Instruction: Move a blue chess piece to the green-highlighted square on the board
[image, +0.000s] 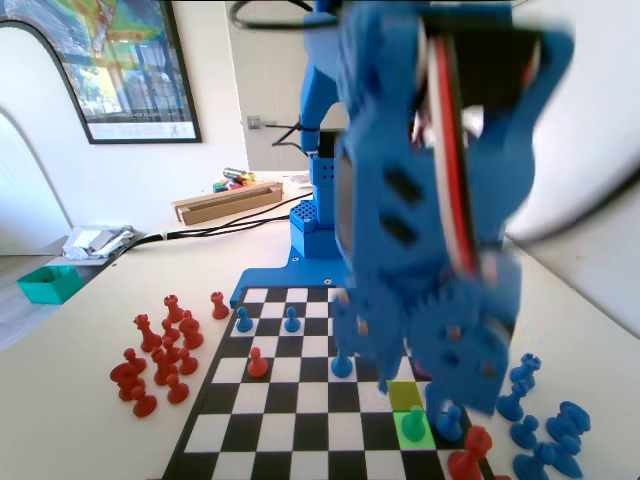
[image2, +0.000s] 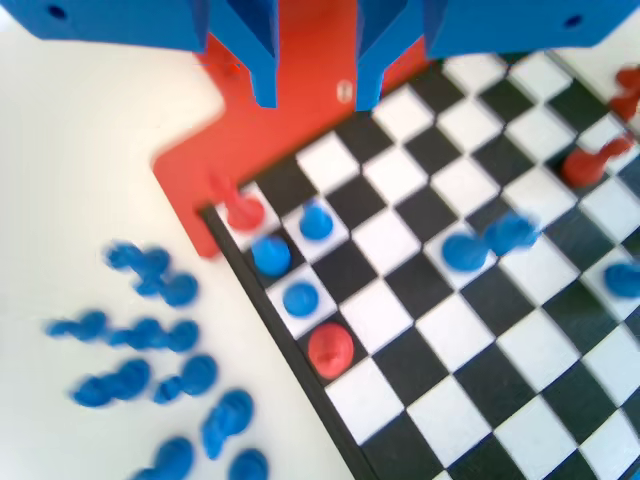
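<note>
The pale teal-green pawn (image: 413, 422) stands upright on the green-highlighted square (image: 416, 437), near the board's (image: 300, 400) front right corner in the fixed view. In the wrist view the likely same pawn (image2: 316, 220) shows plain blue, one square in from the corner of the board (image2: 450, 330). My gripper (image: 385, 372) hangs blurred and large over that end of the board. Seen from the wrist, the gripper (image2: 318, 95) is open with nothing between its jaws, raised above the pawn and apart from it.
A yellow-olive square (image: 404, 394) lies just behind the green one. A deeper-blue pawn (image: 447, 420) and a red piece (image: 468, 460) stand close to the right. Spare blue pieces (image: 545, 440) lie off the board at right, red ones (image: 160, 355) at left.
</note>
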